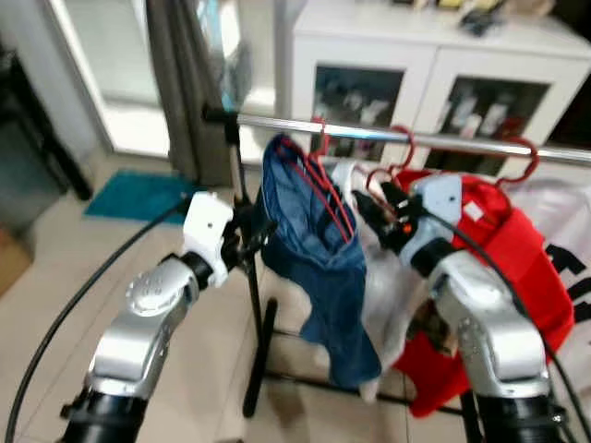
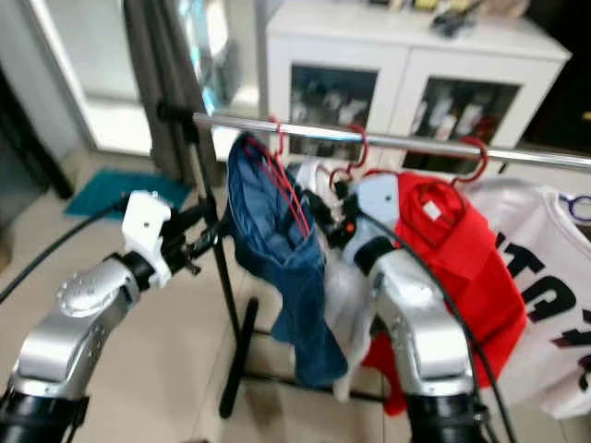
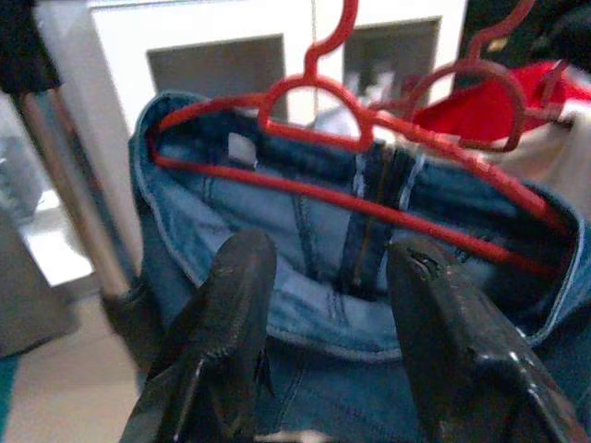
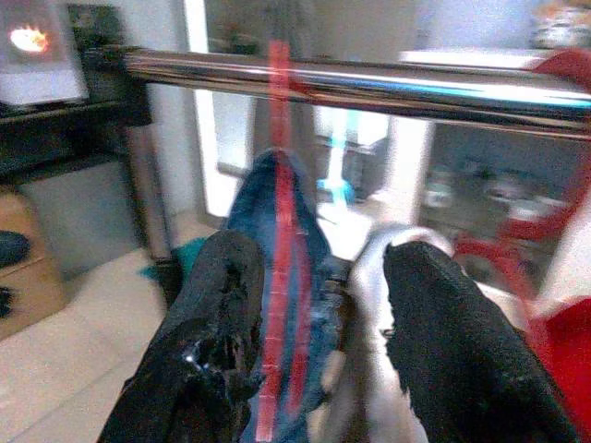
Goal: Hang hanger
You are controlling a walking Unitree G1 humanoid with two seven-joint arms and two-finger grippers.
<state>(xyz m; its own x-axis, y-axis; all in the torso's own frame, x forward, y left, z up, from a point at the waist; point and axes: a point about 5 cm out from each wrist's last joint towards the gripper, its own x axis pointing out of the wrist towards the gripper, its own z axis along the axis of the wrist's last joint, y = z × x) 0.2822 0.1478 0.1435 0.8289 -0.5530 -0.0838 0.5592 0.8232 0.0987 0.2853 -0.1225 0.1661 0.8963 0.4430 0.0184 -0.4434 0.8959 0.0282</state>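
- Your left gripper [image 3: 328, 360] has its fingers [image 3: 222, 341] spread apart with nothing between them; in the left wrist view they sit just in front of the waistband of the blue jeans [image 1: 319, 268], and you cannot tell whether they touch the denim.
- Your right gripper [image 4: 314, 351] is parted as well and holds nothing; its fingers [image 4: 217, 341] frame the jeans edge-on, just below the rail.
- Your left arm [image 1: 148, 318] reaches up and forward from the lower left, its white wrist beside the rack's black upright post [image 1: 254, 314], near the rail's left end.
- Your right arm [image 1: 480, 323] rises from the lower right, its wrist in front of the white garment [image 1: 383, 305] and the red shirt [image 1: 517, 258].
- The red hanger [image 3: 369, 157] carrying the jeans is hooked over the chrome rail [image 1: 388, 137], close to its left end.
- Further right along the rail hang the white garment, the red shirt and a white printed shirt [image 2: 554, 277], the first two on red hangers and the last on a blue-purple one.
- A white cabinet [image 1: 434, 65] stands behind the rack.
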